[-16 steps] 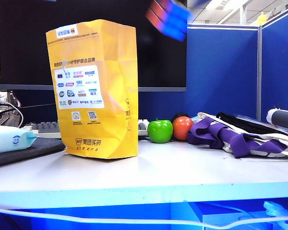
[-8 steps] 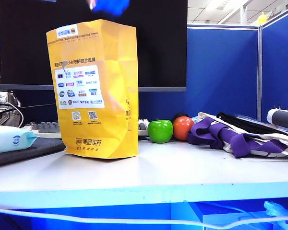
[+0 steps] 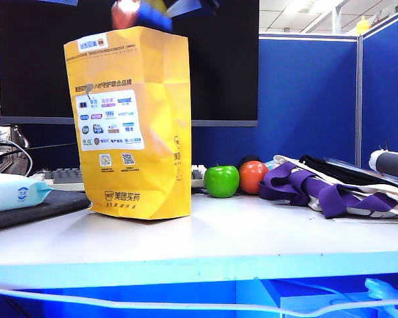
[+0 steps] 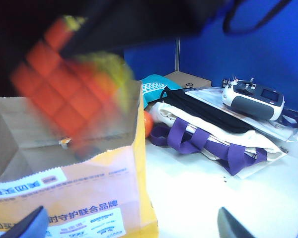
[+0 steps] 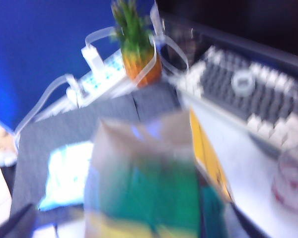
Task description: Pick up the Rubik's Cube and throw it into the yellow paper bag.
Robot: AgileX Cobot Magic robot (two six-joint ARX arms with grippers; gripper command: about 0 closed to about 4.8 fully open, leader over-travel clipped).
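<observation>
The cube has come left to the mouth of the one bag. My right gripper seems spread, cube blurred between; left gripper, nearer, gapes empty.

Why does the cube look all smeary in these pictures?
It looks like motion blur: in the left wrist view the Rubik's Cube smears orange over the yellow paper bag; the exterior view shows it streaked at the bag's mouth; the right wrist view is blurred all over. The bag's label stays sharp.
</observation>
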